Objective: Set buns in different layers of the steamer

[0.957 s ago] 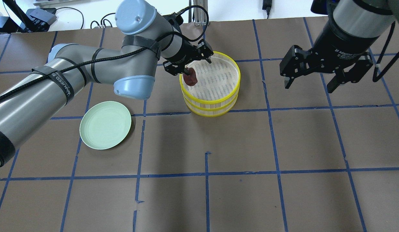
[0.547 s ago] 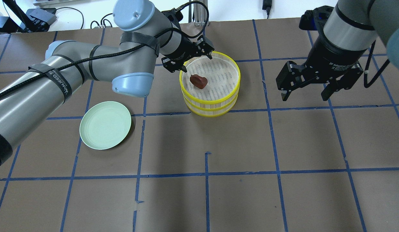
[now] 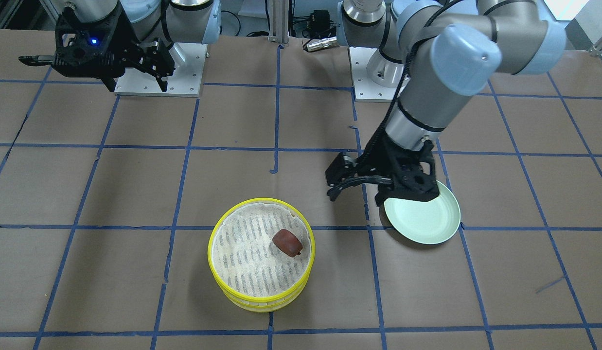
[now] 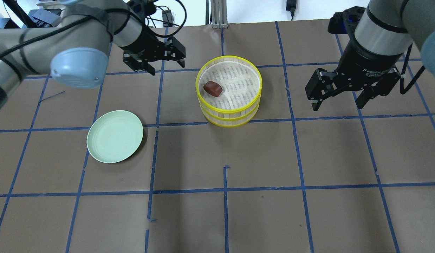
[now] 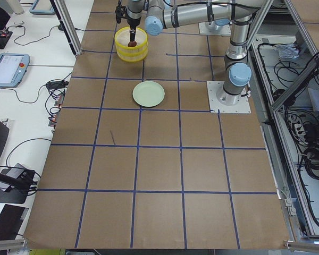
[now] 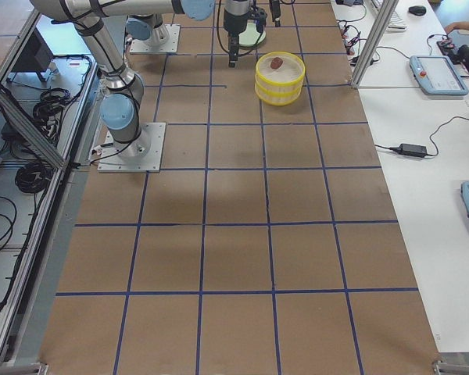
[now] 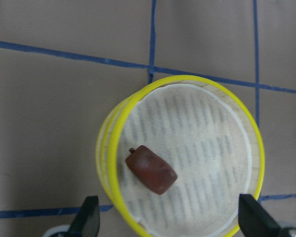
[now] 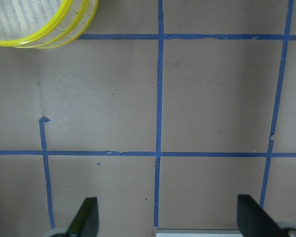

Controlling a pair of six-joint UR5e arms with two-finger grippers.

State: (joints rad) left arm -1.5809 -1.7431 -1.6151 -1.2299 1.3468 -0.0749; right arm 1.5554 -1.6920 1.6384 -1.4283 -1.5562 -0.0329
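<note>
The two steamer layers (image 4: pixel 233 115) stand stacked, yellow rims one above the other. The reddish-brown bun (image 4: pixel 213 88) lies on the top layer's white liner, left of centre. It also shows in the front-facing view (image 3: pixel 287 242) and the left wrist view (image 7: pixel 151 169). The white bun is hidden in every view. My left gripper (image 4: pixel 164 66) is open and empty, raised to the left of the steamer. My right gripper (image 4: pixel 338 102) is open and empty, raised to the right of the steamer.
A pale green plate (image 4: pixel 115 141) lies bare on the table, left of and nearer than the steamer (image 3: pixel 212 248). Brown table paper with blue tape lines covers the table. Cables and a charger lie past the far edge.
My left gripper let go of the reddish-brown bun, which now lies in the top layer. The gripper then drew back up and to the left. My right gripper shifted only slightly.
</note>
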